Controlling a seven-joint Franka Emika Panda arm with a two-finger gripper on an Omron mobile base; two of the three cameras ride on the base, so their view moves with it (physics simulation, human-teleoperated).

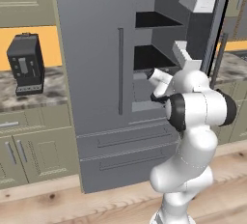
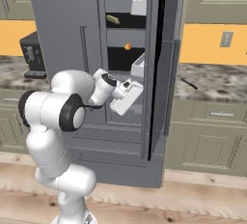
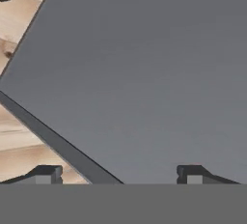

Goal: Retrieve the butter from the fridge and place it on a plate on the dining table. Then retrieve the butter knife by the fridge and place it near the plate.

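Here, the gripper (image 3: 118, 175) hung with jaws wide and empty at the fridge (image 2: 67, 35), whose right door stood open, while what looked like the butter (image 2: 112, 19) lay on an upper fridge shelf, awaiting a reach upward and in.

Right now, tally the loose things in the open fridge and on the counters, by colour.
Yellow: 1, a stick, likely the butter
Orange: 1, a small ball
Black: 2, the coffee machine and the knife
Total: 4
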